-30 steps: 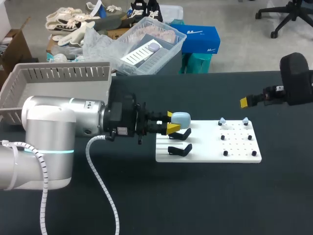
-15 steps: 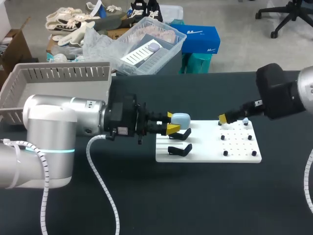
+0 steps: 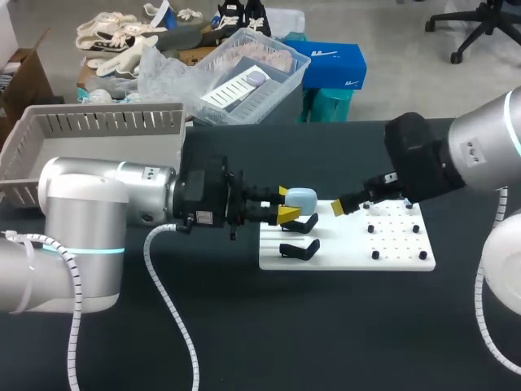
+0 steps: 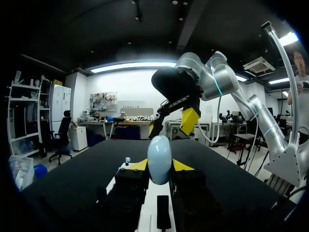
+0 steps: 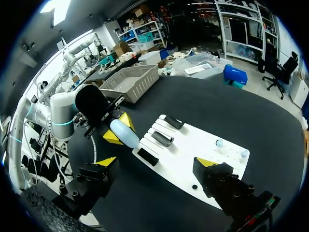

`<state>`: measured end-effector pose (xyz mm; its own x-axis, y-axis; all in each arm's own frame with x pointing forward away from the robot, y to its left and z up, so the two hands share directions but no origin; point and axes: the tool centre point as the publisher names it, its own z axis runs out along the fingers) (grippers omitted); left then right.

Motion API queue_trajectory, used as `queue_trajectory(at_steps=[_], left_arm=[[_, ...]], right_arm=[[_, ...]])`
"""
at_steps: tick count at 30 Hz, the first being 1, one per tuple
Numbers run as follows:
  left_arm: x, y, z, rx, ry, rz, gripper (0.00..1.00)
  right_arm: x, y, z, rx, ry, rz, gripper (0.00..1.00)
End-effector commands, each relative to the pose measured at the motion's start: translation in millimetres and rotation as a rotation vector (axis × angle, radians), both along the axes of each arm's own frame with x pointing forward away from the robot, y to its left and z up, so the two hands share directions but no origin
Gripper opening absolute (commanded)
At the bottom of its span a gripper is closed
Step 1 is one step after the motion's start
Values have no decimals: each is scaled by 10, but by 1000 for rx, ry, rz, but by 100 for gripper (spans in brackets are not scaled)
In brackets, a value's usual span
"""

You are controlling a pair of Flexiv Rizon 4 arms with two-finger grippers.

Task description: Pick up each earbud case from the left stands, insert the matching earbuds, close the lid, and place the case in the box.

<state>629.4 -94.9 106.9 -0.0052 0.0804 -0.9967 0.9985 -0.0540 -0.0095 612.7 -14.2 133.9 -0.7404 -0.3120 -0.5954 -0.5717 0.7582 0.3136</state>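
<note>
Head view: left tool (image 3: 286,204) level, clamping earbud case (image 3: 303,196); right tool (image 5: 156,162) spread wide

In the head view the right arm (image 3: 431,163) hides the earbuds (image 5: 219,143) at the far edge of the white board (image 3: 350,254), and only one of its yellow fingertips (image 3: 337,208) shows. The left arm (image 3: 89,212) covers the near side of the gray box (image 3: 106,122). In the left wrist view the lower part of the earbud case (image 4: 159,157) is visible.
</note>
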Motion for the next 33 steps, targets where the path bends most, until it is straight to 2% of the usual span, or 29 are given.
queue_trajectory(at_steps=[1, 18, 33], left_arm=[[11, -6, -8, -1, 0, -1, 0], [11, -6, -8, -1, 0, -1, 0], [11, -6, -8, -1, 0, -1, 0]], right_arm=[[76, 150, -54, 6, 18, 16, 100], [143, 376, -152, 11, 52, 38, 100], [181, 380, -171, 23, 56, 24, 100]])
